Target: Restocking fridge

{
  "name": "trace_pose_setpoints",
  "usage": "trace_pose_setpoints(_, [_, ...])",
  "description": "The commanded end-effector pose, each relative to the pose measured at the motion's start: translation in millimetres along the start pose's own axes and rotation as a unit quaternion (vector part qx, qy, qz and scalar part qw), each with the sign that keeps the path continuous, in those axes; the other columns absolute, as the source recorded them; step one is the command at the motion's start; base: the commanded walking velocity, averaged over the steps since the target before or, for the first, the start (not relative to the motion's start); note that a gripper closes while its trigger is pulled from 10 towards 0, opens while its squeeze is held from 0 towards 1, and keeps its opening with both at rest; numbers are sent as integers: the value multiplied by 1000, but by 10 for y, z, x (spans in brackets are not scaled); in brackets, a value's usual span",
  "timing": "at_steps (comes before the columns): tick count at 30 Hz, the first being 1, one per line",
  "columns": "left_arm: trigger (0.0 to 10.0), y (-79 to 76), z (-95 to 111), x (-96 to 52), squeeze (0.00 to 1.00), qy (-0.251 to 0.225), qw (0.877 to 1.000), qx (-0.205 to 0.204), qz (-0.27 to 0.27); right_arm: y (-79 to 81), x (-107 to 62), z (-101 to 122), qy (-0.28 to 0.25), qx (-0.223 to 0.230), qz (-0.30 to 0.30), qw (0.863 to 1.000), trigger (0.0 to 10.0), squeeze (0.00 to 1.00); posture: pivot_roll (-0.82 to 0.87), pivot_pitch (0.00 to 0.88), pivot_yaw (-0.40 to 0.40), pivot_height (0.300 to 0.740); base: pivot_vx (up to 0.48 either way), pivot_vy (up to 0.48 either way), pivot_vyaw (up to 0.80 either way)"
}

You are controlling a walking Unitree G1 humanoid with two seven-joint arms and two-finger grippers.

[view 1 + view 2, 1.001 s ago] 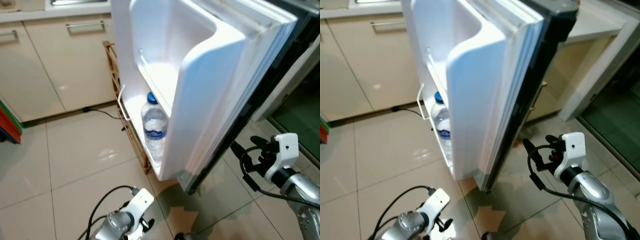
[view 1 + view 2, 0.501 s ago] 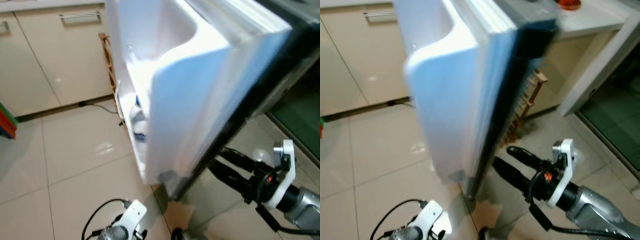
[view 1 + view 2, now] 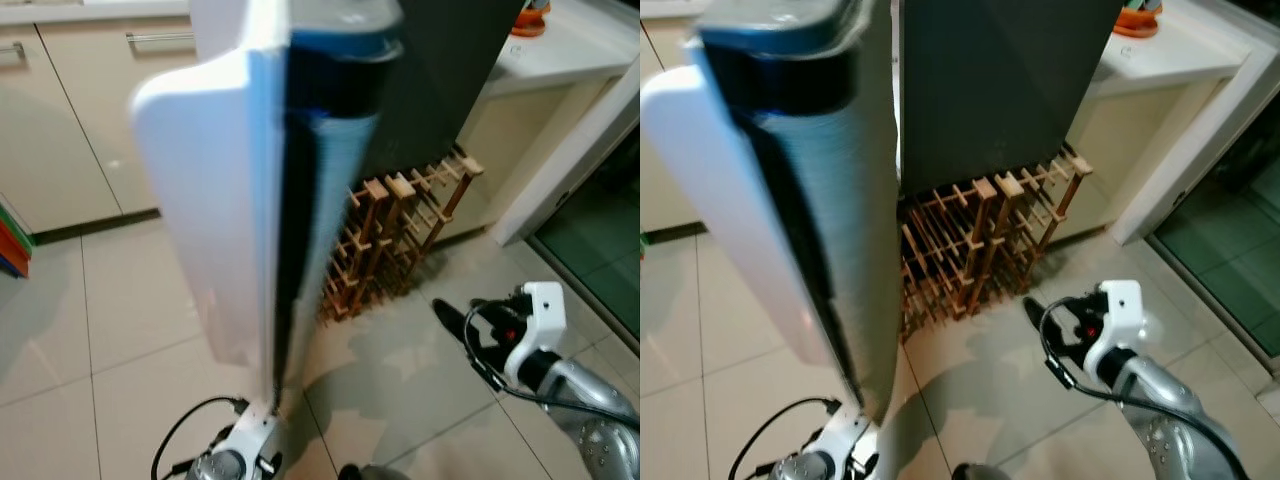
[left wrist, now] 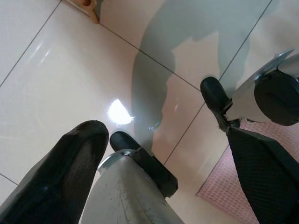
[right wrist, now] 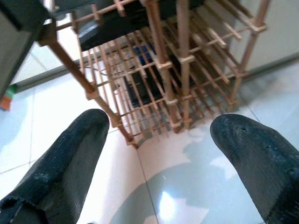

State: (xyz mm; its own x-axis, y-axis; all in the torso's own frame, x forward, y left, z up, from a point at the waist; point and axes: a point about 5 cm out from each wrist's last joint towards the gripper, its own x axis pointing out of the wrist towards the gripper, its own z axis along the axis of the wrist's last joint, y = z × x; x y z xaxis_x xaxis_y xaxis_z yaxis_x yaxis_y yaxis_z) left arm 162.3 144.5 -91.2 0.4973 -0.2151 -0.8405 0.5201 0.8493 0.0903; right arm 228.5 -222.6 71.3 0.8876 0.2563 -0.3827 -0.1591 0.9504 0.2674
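Observation:
The white fridge door (image 3: 215,190) stands edge-on to me, its grey gasket edge (image 3: 315,190) facing the camera, so its inner shelves are hidden. Behind it is the dark fridge body (image 3: 990,80). My right gripper (image 3: 458,328) hovers low at the right, apart from the door, open and empty; the right wrist view looks between its fingers (image 5: 70,154) at a wooden rack (image 5: 163,70). My left arm (image 3: 238,462) hangs at the bottom. The left gripper (image 4: 163,135) is open over the floor tiles with nothing in it.
The wooden lattice rack (image 3: 400,235) stands on the floor under the fridge. Cream cabinets (image 3: 70,120) line the back left. A white counter (image 3: 570,50) with an orange item (image 3: 530,15) is at the right, beside a dark doorway (image 3: 600,230). My feet (image 4: 212,93) rest on the tiles.
The fridge door has swung round from showing its inner shelf and water bottle to standing edge-on. My right gripper reached towards the door's edge, then drew back to the right.

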Motion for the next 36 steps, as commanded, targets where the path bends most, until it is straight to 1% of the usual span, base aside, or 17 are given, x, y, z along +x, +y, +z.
trace_pose_setpoints(1, [10000,-52,-74,-3,0,14,1000,-7,-2,-45,0,31,-20,-2,-27,999,10000,0,-98,49,-94,740,0,0,0])
trace_pose_setpoints(2, [10000,-40,-95,-7,0,16,1000,-9,0,-5,35,44,-34,-3,-35,999,10000,0,-99,49,-92,740,0,0,0])
trace_pose_setpoints(3, [10000,-40,-95,-7,0,16,1000,-9,0,-5,35,44,-34,-3,-35,999,10000,0,-99,49,-92,740,0,0,0])
trace_pose_setpoints(6, [10000,-24,-119,-11,0,20,1000,-9,1,65,106,32,-48,-5,-38,998,10000,0,-91,49,-89,740,0,0,0])
trace_pose_setpoints(11, [10000,-18,-116,-8,0,20,1000,-5,1,90,153,10,-56,-7,-46,997,10000,0,-83,47,-87,740,0,0,0])
trace_pose_setpoints(16, [10000,10,-117,-12,0,19,1000,-1,3,194,197,-8,-66,-12,-38,997,10000,0,-80,45,-82,740,0,0,0])
trace_pose_setpoints(20, [10000,21,-117,-11,0,20,1000,-1,5,217,209,-35,-67,-12,-38,997,10000,0,-73,42,-79,740,0,0,0])
trace_pose_setpoints(24, [10000,46,-95,-10,0,14,1000,1,8,213,222,-104,-63,-23,-53,996,10000,0,-62,39,-74,740,0,0,0])
trace_pose_setpoints(26, [10000,120,71,11,0,-21,1000,-11,18,162,230,-160,-67,-41,-102,992,10000,0,-49,25,-53,740,0,0,0])
trace_pose_setpoints(27, [10000,120,71,11,0,-21,1000,-11,18,162,230,-160,-67,-41,-102,992,10000,0,-49,25,-53,740,0,0,0])
trace_pose_setpoints(28, [10000,139,168,23,0,-39,999,-16,18,147,222,-156,-74,-51,-117,989,10000,0,-49,25,-53,740,0,0,0])
trace_pose_setpoints(30, [10000,152,253,31,0,-57,998,-17,17,151,222,-153,-79,-62,-124,987,10000,0,-49,19,-41,740,0,0,0])
trace_pose_setpoints(33, [10000,157,398,44,0,-83,996,-16,12,184,223,-134,-96,-57,-133,985,10000,0,-51,10,-27,740,0,0,0])
trace_pose_setpoints(34, [10000,146,557,52,0,-114,993,-15,4,214,212,-108,-112,-59,-139,982,10000,0,-51,6,-22,740,0,0,0])
trace_pose_setpoints(35, [10000,143,608,52,0,-124,992,-15,1,224,209,-101,-116,-61,-140,981,10000,0,-51,6,-22,740,0,0,0])
trace_pose_setpoints(36, [10000,143,608,52,0,-124,992,-15,1,224,209,-101,-116,-61,-140,981,10000,0,-51,6,-22,740,0,0,0])
